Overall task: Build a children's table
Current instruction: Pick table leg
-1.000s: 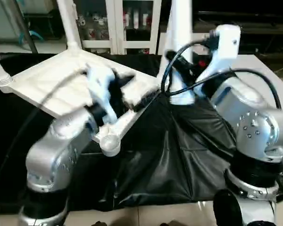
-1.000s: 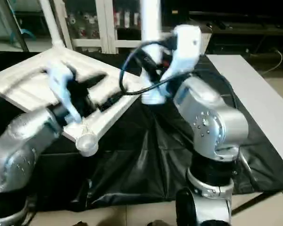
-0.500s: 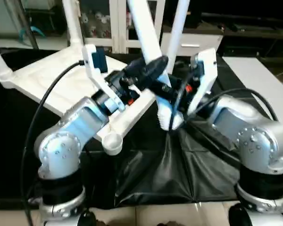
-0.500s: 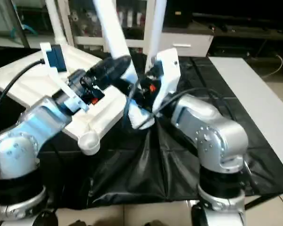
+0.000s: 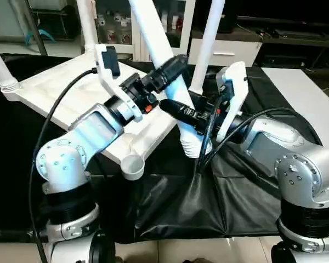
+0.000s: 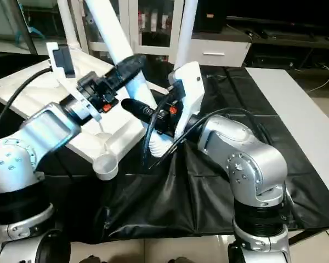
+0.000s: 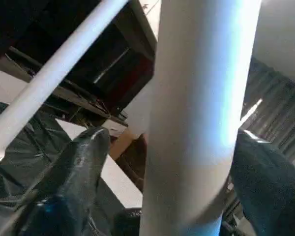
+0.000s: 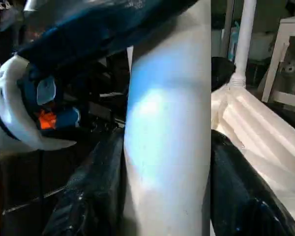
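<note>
The white tabletop (image 5: 55,90) lies upside down on the black cover, with its empty front corner socket (image 5: 131,165) facing me. Upright legs stand in its other corners, one at the right (image 5: 207,46). A loose white leg (image 5: 153,33) leans up and to the left, its thick end (image 5: 193,145) low beside the tabletop's edge. My right gripper (image 5: 173,107) is shut on this leg's lower part, and the leg (image 8: 167,123) sits tight between its fingers (image 8: 96,189). Higher up, my left gripper (image 5: 174,63) straddles the same leg (image 7: 196,123), open, with a gap at one finger (image 7: 73,182).
A white glass-door cabinet (image 5: 126,22) stands behind the work. The black cover (image 5: 208,203) hangs in folds toward the front edge. A pale table surface (image 5: 310,90) lies at the right. Black cables (image 5: 49,120) loop from both wrists.
The leg has gone from upright to leaning left. My left gripper rose a little and reached around the leg, its fingers narrowing a little. The right gripper moved lower with the leg.
</note>
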`<state>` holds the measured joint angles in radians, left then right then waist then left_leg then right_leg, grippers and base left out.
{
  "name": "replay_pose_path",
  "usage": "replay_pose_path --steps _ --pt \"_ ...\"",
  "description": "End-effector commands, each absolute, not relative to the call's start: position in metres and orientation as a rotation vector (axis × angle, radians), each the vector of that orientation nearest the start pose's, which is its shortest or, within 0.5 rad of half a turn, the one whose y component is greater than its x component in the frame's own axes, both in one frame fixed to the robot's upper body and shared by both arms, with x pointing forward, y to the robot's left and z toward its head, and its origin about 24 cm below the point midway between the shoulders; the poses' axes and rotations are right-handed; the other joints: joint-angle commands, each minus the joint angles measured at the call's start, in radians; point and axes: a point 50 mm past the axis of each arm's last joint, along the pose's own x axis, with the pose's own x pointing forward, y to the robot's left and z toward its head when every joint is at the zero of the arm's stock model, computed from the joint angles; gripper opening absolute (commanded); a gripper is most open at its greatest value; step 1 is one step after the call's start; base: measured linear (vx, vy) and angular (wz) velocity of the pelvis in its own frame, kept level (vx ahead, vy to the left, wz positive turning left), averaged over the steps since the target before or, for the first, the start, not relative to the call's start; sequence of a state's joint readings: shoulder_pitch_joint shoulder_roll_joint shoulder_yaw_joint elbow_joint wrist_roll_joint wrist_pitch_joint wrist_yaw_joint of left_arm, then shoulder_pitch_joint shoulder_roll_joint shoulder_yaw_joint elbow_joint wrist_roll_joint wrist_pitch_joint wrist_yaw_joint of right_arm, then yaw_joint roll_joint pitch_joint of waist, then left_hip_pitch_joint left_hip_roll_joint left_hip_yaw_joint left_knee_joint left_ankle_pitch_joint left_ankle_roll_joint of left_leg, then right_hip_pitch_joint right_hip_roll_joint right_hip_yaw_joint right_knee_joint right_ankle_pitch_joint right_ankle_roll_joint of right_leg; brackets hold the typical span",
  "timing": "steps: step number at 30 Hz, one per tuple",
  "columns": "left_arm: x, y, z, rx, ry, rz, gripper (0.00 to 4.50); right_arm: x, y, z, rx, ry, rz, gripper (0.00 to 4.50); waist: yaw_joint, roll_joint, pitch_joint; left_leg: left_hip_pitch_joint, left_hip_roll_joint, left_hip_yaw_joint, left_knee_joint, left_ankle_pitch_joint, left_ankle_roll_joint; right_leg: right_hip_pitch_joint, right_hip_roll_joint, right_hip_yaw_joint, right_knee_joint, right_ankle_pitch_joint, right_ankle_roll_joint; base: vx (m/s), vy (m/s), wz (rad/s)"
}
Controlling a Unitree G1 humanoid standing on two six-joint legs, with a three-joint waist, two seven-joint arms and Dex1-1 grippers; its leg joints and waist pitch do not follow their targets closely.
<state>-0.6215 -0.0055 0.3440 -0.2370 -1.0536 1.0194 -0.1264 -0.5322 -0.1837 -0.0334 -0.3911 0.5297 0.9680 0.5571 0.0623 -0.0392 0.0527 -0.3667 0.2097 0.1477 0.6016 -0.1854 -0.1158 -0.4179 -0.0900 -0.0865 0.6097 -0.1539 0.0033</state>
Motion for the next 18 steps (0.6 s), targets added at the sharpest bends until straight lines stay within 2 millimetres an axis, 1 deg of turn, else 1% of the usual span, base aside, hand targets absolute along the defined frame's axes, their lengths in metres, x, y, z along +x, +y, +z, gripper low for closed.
replay_pose_path --steps 1,2,3,4,7,9,12,14,16,18 --pt "0.2957 0.1016 0.2124 -0.789 0.037 -0.871 3.76 0.2752 -0.0942 0.1956 0.152 0.008 1.004 1.84 0.004 0.006 -0.07 -0.003 -0.004 0.015 -0.067 -0.176 -0.02 0.063 -0.023 0.034 -0.081 -0.326 -0.057 0.0 0.0 0.0" --pt "0.2958 0.1023 0.2126 -0.791 0.037 -0.866 3.56 0.275 -0.0939 0.1955 0.152 0.008 1.006 1.84 0.004 0.006 -0.07 -0.004 -0.004 0.015 -0.066 -0.172 -0.019 0.063 -0.023 0.034 -0.08 -0.323 -0.055 0.0 0.0 0.0" --pt "0.2962 0.1033 0.2126 -0.792 0.038 -0.856 3.49 0.2749 -0.0934 0.1955 0.151 0.008 1.009 1.84 0.005 0.003 -0.071 -0.005 -0.004 0.015 -0.066 -0.163 -0.019 0.065 -0.024 0.035 -0.079 -0.316 -0.054 0.0 0.0 0.0" --pt "0.2965 0.1037 0.2126 -0.791 0.039 -0.849 3.44 0.2747 -0.0932 0.1955 0.15 0.007 1.01 1.84 0.005 0.004 -0.07 -0.005 -0.003 0.015 -0.067 -0.161 -0.018 0.065 -0.023 0.035 -0.079 -0.314 -0.053 0.0 0.0 0.0" --pt "0.2972 0.1043 0.2125 -0.795 0.039 -0.838 3.13 0.2746 -0.0928 0.1955 0.149 0.006 1.012 1.84 0.005 0.002 -0.07 -0.005 -0.004 0.015 -0.066 -0.161 -0.018 0.064 -0.024 0.035 -0.08 -0.326 -0.048 0.0 0.0 0.0" --pt "0.2976 0.1049 0.2125 -0.803 0.042 -0.833 3.06 0.2746 -0.0924 0.1954 0.147 0.006 1.012 1.84 0.005 0.003 -0.07 -0.004 -0.004 0.015 -0.066 -0.162 -0.02 0.063 -0.024 0.035 -0.08 -0.332 -0.046 0.0 0.0 0.0" --pt "0.3002 0.1077 0.2124 -0.814 0.039 -0.802 2.7 0.2745 -0.0922 0.1952 0.142 0.008 1.011 1.84 0.005 0.003 -0.071 -0.005 -0.004 0.015 -0.066 -0.155 -0.021 0.064 -0.023 0.034 -0.078 -0.317 -0.047 0.0 0.0 0.0" --pt "0.2999 0.1076 0.2124 -0.816 0.041 -0.807 2.63 0.2745 -0.0921 0.1951 0.14 0.008 1.011 1.84 0.005 0.003 -0.071 -0.005 -0.004 0.016 -0.065 -0.154 -0.021 0.064 -0.024 0.035 -0.078 -0.316 -0.049 0.0 0.0 0.0" --pt "0.2996 0.1074 0.2127 -0.817 0.041 -0.81 2.28 0.2746 -0.092 0.1952 0.136 0.006 1.009 1.84 0.005 0.003 -0.071 -0.005 -0.004 0.015 -0.066 -0.155 -0.021 0.064 -0.024 0.034 -0.079 -0.318 -0.048 0.0 0.0 0.0" --pt "0.2997 0.1073 0.2129 -0.816 0.041 -0.809 2.21 0.275 -0.092 0.1954 0.129 0.003 1.004 1.84 0.006 0.003 -0.07 -0.005 -0.004 0.015 -0.066 -0.152 -0.021 0.064 -0.024 0.034 -0.079 -0.32 -0.046 0.0 0.0 0.0"
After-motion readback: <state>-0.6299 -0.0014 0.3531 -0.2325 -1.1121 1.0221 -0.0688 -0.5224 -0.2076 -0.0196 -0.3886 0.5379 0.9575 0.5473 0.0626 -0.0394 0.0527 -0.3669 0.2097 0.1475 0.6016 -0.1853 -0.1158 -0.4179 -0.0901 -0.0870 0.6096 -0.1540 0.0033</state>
